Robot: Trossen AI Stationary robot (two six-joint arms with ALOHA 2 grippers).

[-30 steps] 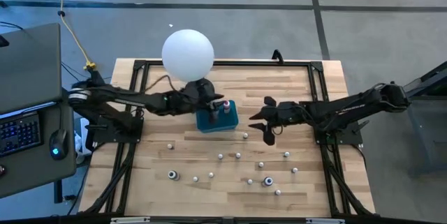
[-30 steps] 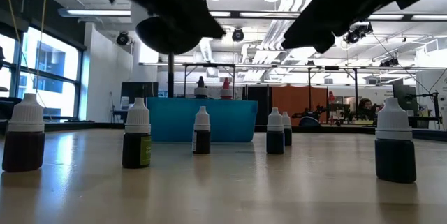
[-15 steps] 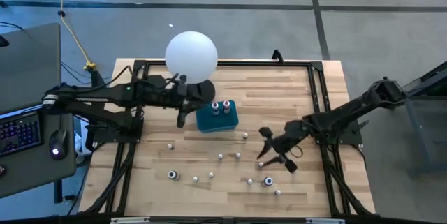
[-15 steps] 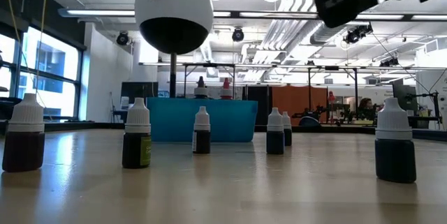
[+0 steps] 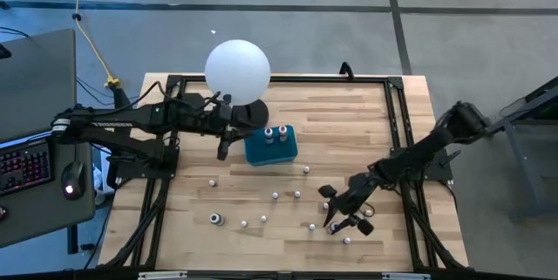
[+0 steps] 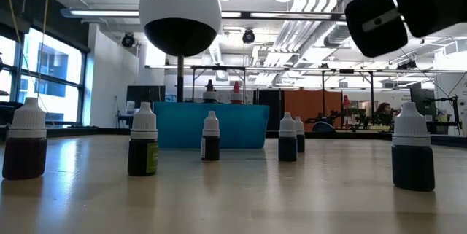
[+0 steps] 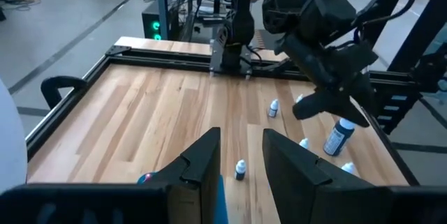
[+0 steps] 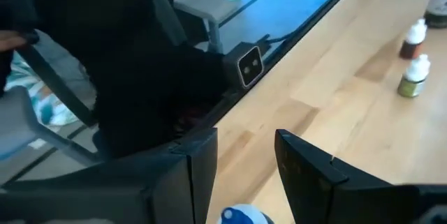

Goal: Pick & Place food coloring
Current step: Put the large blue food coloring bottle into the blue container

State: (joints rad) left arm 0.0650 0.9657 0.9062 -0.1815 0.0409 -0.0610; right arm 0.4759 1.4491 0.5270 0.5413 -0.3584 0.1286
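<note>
Several tiny food coloring bottles (image 5: pixel 275 195) stand scattered over the front half of the wooden table (image 5: pixel 349 114). In the low view they stand in a row (image 6: pixel 211 137). A teal box (image 5: pixel 270 146) holds two bottles, one with a red cap (image 5: pixel 268 132) and one with a blue cap. My left gripper (image 5: pixel 224 147) hangs open and empty just left of the box; in its wrist view (image 7: pixel 241 161) nothing sits between the fingers. My right gripper (image 5: pixel 334 217) is open over a larger blue bottle (image 7: pixel 339 137) at the front right, whose blue cap (image 8: pixel 244 217) shows between its fingers.
A large white ball lamp (image 5: pixel 236 69) stands on a dark base behind the teal box. A black metal frame (image 5: pixel 397 123) borders the table. A desk with a keyboard (image 5: pixel 26 162) sits off the left side. Two more small bottles (image 8: pixel 413 76) stand farther off in the right wrist view.
My right gripper has swung from mid-table toward the front edge and come down over the blue bottle. My left gripper has pulled back from above the teal box to its left side.
</note>
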